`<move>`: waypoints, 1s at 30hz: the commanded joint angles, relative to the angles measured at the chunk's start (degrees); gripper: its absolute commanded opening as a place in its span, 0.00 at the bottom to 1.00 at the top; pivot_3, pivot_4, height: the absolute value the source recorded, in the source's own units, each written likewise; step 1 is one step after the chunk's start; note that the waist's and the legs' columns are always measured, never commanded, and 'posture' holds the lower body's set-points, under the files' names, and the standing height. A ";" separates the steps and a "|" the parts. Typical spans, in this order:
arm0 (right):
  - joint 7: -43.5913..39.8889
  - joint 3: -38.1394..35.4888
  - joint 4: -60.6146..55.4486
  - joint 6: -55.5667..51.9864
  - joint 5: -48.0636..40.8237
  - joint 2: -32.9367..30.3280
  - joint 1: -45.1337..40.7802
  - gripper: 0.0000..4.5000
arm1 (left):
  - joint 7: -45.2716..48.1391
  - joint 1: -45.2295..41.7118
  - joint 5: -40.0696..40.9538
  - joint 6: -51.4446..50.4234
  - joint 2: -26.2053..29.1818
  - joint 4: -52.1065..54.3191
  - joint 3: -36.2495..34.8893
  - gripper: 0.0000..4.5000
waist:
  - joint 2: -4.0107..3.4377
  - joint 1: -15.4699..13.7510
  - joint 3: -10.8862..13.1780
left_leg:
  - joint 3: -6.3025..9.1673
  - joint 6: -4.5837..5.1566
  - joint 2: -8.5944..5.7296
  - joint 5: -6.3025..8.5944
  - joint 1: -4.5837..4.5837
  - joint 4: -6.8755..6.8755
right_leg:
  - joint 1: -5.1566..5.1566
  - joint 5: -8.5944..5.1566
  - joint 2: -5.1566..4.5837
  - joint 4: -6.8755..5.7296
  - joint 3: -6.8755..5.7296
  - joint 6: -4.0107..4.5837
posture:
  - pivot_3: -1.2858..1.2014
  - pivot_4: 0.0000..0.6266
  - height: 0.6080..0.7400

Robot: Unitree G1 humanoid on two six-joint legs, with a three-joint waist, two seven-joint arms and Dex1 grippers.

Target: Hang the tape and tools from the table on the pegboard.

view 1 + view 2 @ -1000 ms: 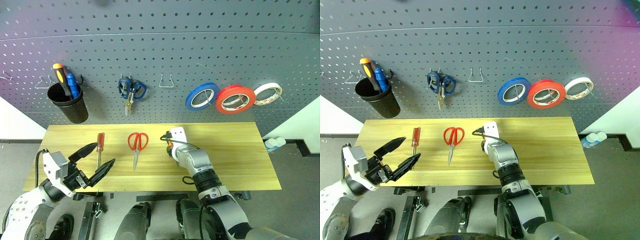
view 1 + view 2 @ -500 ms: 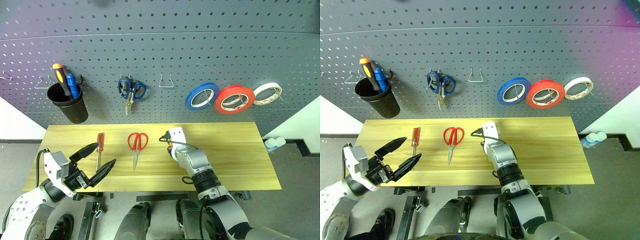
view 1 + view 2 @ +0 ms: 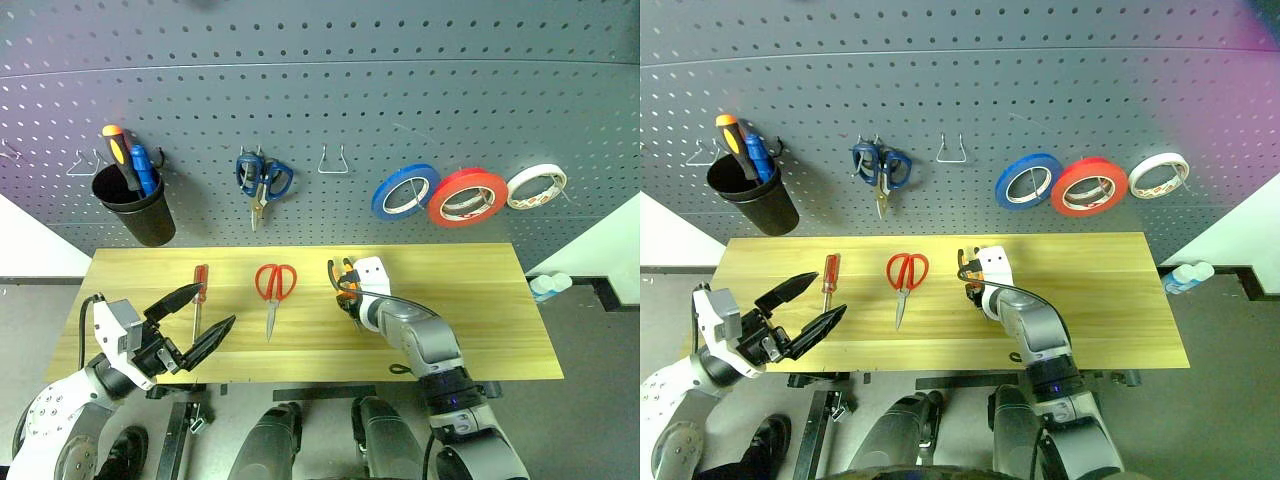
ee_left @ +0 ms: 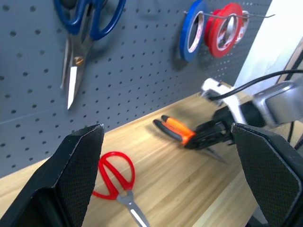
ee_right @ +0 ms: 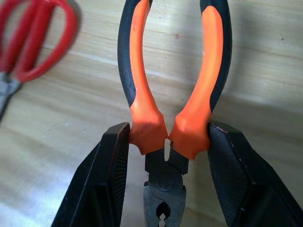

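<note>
Head views: right end effector (image 3: 343, 283) clamped on the orange-and-black-handled pliers (image 3: 345, 276) at mid light-wood counter (image 3: 480, 320), handles toward the dark grey perforated pegboard (image 3: 400, 100); bare wire hook (image 3: 333, 162) above, clear path judged.

Left wrist view: left end effector (image 4: 170, 175) apart, empty, at the front-left edge.

Right wrist view: pliers (image 5: 173, 94) gripped at the handle bases.
</note>
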State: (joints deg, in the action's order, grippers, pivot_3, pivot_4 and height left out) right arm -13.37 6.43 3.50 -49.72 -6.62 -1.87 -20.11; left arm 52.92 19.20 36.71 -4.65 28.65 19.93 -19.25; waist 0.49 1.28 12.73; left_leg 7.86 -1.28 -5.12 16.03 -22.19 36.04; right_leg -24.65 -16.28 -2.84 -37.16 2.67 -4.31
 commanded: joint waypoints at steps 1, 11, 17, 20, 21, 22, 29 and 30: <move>-3.45 -0.08 -7.71 1.99 -3.07 -0.57 0.10 0.47 | 0.88 -0.93 -0.17 1.23 0.43 -0.56 -0.35 1.00 | 0.00 -0.09 0.00 | 0.00 -0.01 0.00 -0.01 0.00 0.00 | 0.00 0.00 0.00 -0.01 0.00 0.00 | 0.52 0.37 1.00; -15.88 -1.99 -11.73 17.79 -8.56 -6.28 9.12 0.47 | 2.68 -4.27 -0.57 1.56 0.69 -3.95 0.02 1.00 | 0.07 0.11 0.03 | 0.02 -0.04 -0.04 -0.02 -0.10 0.08 | 0.02 0.06 -0.04 0.11 -0.05 -0.09 | 0.50 0.36 1.00; -21.47 -4.82 -12.59 26.21 -13.06 -6.90 13.30 0.47 | 2.30 -5.92 0.92 0.01 0.37 -4.55 -0.19 1.00 | 0.08 1.27 0.03 | 0.04 -0.11 0.00 -0.06 -0.06 0.10 | 0.01 0.10 0.00 -0.03 -0.06 -0.06 | 0.50 0.33 1.00; -23.38 -6.00 -12.88 31.01 -15.09 -6.37 13.69 0.47 | 1.71 -6.67 1.63 -0.49 -0.27 -4.21 0.13 1.00 | 0.09 1.34 0.02 | 0.01 -0.12 -0.01 -0.07 -0.06 0.16 | 0.02 0.18 0.00 -0.02 -0.04 -0.10 | 0.50 0.31 1.00; -23.44 -6.51 -12.82 32.40 -15.64 -5.95 13.42 0.47 | 1.56 -6.95 1.65 -0.47 -0.49 -4.32 0.25 1.00 | 0.09 1.32 0.01 | 0.01 -0.14 -0.01 -0.08 -0.06 0.17 | 0.02 0.20 0.01 -0.02 -0.04 -0.10 | 0.50 0.30 1.00; -23.40 -6.85 -12.92 33.18 -16.23 -5.63 13.01 0.47 | 1.50 -7.15 1.88 -0.61 -0.70 -4.29 0.32 1.00 | 0.10 1.27 0.00 | 0.01 -0.16 -0.01 -0.09 -0.06 0.17 | 0.02 0.22 0.01 -0.02 -0.04 -0.09 | 0.50 0.29 1.00; -24.15 -7.46 -10.82 37.47 -17.99 -5.14 8.84 0.47 | 0.70 -8.57 4.27 -2.07 -2.27 -4.01 -0.32 1.00 | 0.24 1.24 -0.15 | 0.02 -0.36 0.03 -0.22 -0.05 0.26 | 0.02 0.45 0.09 -0.07 -0.04 -0.06 | 0.50 0.24 1.00; -24.21 -7.52 -10.47 37.56 -18.23 -5.17 8.09 0.47 | 0.62 -8.62 4.68 -2.05 -2.53 -3.57 -0.41 1.00 | 0.23 1.22 -0.18 | 0.02 -0.38 0.04 -0.24 -0.05 0.27 | 0.02 0.48 0.11 -0.07 -0.04 -0.06 | 0.50 0.23 1.00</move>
State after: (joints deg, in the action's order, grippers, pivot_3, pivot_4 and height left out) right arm -36.92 -0.29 -5.81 -14.19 -23.26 -7.50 -10.67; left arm 53.87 10.43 39.58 -6.82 26.40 14.73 -18.82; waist 0.72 2.50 12.55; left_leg 7.88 -1.69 -5.08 15.78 -22.24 36.33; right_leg -24.63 -15.77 -2.72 -37.23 2.63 -4.39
